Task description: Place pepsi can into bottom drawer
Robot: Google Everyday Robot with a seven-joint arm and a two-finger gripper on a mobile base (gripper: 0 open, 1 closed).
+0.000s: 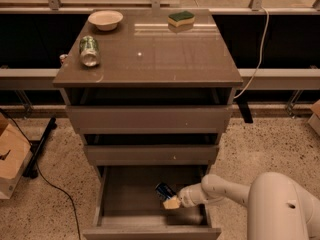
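Observation:
The bottom drawer (150, 223) is pulled open at the foot of the grey-brown cabinet. The blue pepsi can (164, 191) lies tilted inside it, toward the right side. My gripper (171, 202) reaches in from the right on a white arm and is at the can, its tan fingertips against the can's lower end. The can looks low in the drawer; I cannot tell whether it rests on the drawer floor.
On the cabinet top (150, 54) lie a green can (89, 51) on its side, a white bowl (105, 19) and a green-yellow sponge (181, 18). The two upper drawers stand slightly open. A cardboard box (10, 159) sits at the left, and a cable (255, 59) hangs at the right.

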